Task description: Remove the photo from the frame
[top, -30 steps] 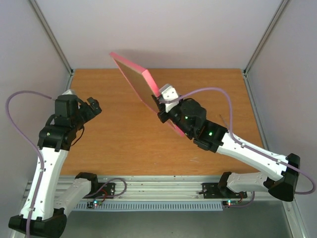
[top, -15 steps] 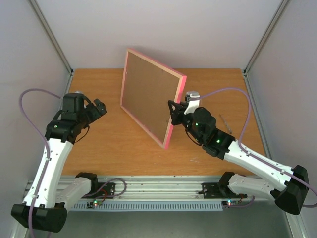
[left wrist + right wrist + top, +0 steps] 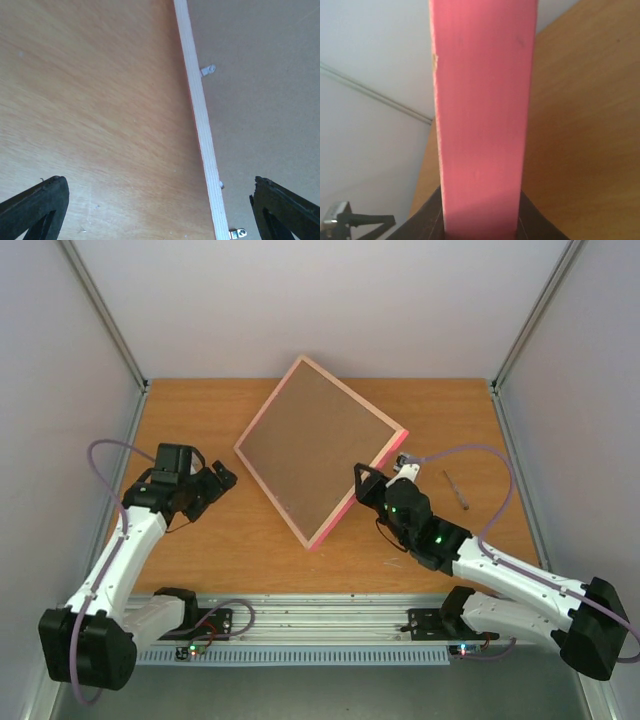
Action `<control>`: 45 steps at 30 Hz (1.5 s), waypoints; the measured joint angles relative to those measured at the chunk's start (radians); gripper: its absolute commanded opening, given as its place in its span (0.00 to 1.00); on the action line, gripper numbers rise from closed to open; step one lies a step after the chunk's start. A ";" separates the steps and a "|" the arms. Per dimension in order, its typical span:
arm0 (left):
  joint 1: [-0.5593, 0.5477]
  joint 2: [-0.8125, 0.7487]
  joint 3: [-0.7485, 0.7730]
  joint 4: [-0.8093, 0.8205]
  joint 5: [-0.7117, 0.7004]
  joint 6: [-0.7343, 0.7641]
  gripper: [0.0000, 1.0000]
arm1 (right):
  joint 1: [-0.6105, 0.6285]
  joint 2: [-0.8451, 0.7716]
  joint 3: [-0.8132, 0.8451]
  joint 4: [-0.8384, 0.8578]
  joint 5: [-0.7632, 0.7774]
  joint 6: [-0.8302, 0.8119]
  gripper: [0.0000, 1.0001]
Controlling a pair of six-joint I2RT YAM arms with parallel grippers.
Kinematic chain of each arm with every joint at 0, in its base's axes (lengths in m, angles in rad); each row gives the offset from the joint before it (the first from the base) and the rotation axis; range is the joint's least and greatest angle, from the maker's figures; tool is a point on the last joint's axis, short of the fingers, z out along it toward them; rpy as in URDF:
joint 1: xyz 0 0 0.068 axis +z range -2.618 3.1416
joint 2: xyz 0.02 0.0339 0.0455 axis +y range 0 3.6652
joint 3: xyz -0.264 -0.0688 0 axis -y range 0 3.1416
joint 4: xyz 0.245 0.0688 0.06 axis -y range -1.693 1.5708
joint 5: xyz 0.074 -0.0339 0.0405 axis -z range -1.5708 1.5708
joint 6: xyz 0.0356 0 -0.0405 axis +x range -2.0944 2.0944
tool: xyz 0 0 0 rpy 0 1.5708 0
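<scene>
The frame (image 3: 320,455) is tilted with its brown back board up and its pink rim showing along the near edge. My right gripper (image 3: 364,485) is shut on the frame's right edge; in the right wrist view the pink edge (image 3: 482,110) fills the gap between the jaws of that gripper (image 3: 481,222). My left gripper (image 3: 222,480) stands open just left of the frame's left corner, touching nothing. In the left wrist view the pale rim (image 3: 200,110) and back board (image 3: 260,100) lie ahead of the left gripper (image 3: 159,182). The photo is hidden.
A thin stick-like tool (image 3: 455,490) lies on the wooden table (image 3: 200,540) to the right of the frame. Small turn clips (image 3: 208,70) and a metal hanger (image 3: 237,233) sit on the back board. Walls close in the left, right and back sides.
The right arm has swung the frame from nearly edge-on and upright down to a flatter tilt, back board up. The left arm has lowered and moved toward the frame's left corner.
</scene>
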State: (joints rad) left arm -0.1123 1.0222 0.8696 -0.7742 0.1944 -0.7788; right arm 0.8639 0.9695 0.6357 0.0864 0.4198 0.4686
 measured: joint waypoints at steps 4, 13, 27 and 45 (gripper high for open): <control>0.000 0.050 -0.042 0.051 0.069 -0.031 0.99 | -0.001 0.001 -0.049 0.017 0.013 0.114 0.06; 0.000 0.172 -0.100 0.164 0.184 -0.067 0.99 | -0.001 0.122 -0.075 0.102 0.006 0.283 0.15; 0.000 0.252 -0.152 0.279 0.263 -0.096 0.97 | -0.002 0.237 -0.169 0.066 -0.058 0.396 0.36; -0.021 0.303 -0.231 0.341 0.261 -0.121 0.96 | -0.002 0.354 -0.236 0.066 -0.137 0.407 0.65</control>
State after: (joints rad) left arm -0.1337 1.3247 0.6388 -0.4335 0.4549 -0.8993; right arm 0.8623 1.3231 0.4000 0.1520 0.2832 0.8757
